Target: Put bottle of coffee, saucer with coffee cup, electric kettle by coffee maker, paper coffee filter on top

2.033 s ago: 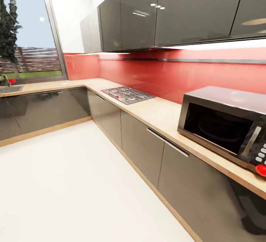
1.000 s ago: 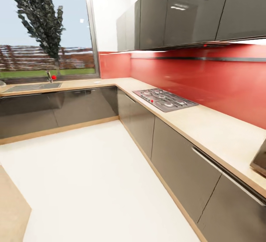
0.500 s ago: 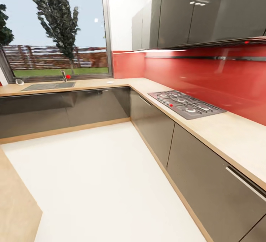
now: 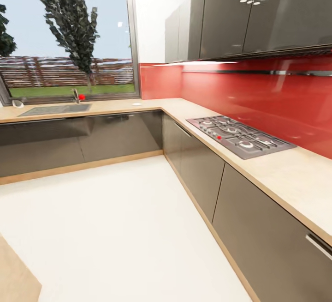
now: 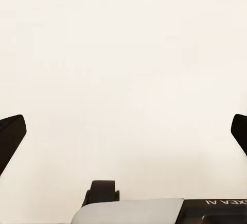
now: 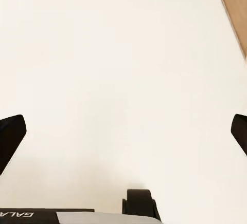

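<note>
Head view: you're facing an L-shaped kitchen countertop [image 4: 276, 172], light wood grain over grey cabinet fronts [image 4: 258, 232]. A gas hob [image 4: 240, 136] sits in the run along the red backsplash [image 4: 258, 103]; a sink [image 4: 53, 109] with its tap [image 4: 76, 95] lies under the window [image 4: 69, 34]. Dark wall cabinets [image 4: 240, 11] hang above the hob. White floor [image 4: 115, 228] in the middle. A wood-grain corner [image 4: 14, 274] pokes in at the lower left.

Left wrist view: your left gripper [image 5: 123, 131] is spread wide, nothing between the fingers [image 5: 10, 139], just pale floor [image 5: 123, 54] beyond the tips.

Right wrist view: your right gripper [image 6: 123, 131] is also wide apart and holding nothing, pale floor [image 6: 103, 54] ahead of it, and a wood strip [image 6: 234, 13] past one fingertip.
</note>
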Tool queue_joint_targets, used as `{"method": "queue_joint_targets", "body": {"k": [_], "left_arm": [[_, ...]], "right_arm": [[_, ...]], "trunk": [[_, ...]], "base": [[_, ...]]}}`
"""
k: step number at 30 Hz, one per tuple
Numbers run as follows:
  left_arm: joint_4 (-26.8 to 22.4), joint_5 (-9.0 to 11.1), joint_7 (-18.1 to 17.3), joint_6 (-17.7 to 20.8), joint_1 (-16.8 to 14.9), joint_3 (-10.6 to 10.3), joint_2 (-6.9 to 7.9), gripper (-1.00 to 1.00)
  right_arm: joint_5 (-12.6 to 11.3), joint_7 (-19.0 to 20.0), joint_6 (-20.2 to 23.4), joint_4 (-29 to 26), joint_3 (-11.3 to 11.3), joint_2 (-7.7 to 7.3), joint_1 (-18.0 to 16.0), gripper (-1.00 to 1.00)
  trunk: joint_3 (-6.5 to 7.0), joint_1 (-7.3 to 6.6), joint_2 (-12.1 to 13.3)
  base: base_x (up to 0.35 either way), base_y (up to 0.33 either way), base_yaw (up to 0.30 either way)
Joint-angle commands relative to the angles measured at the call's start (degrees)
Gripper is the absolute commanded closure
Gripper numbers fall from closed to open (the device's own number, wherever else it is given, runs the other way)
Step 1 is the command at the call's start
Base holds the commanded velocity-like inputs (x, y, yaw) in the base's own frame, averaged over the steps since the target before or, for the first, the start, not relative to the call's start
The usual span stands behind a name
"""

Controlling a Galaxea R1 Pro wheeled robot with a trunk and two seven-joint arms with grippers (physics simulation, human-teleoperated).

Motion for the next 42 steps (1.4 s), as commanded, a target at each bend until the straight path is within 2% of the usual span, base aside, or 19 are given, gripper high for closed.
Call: {"method": "queue_joint_targets", "body": {"k": [1,7,16,42], "left_arm": [[-0.07,0.02,0.01,-0.09,0.02,0.08,-0.02,-1.0],[-0.06,0.02,0.01,-0.09,0.02,0.14,-0.02,-1.0],[0.0,0.02,0.01,-0.09,0.02,0.15,-0.02,-1.0],[-0.02,0.02,0.01,-0.09,0.02,0.15,-0.02,-1.0]], "right_arm": [[-0.06,0.0,-0.21,0.05,0.01,0.0,-0.03,-1.0],[-0.38,-0.03,-0.38,0.13,0.01,0.13,-0.03,-1.0],[-0.41,-0.19,-0.4,0.14,0.07,0.18,-0.03,-1.0],[-0.41,-0.09,-0.56,0.18,0.02,0.19,-0.03,-1.0]], "trunk": [[-0.04,0.03,-0.02],[-0.04,0.03,-0.02],[-0.08,0.03,-0.02],[-0.61,0.03,-0.02]], "base": [[0.328,0.0,0.0],[0.328,0.0,0.017],[0.329,0.017,0.19],[0.329,0.139,0.217]]}}
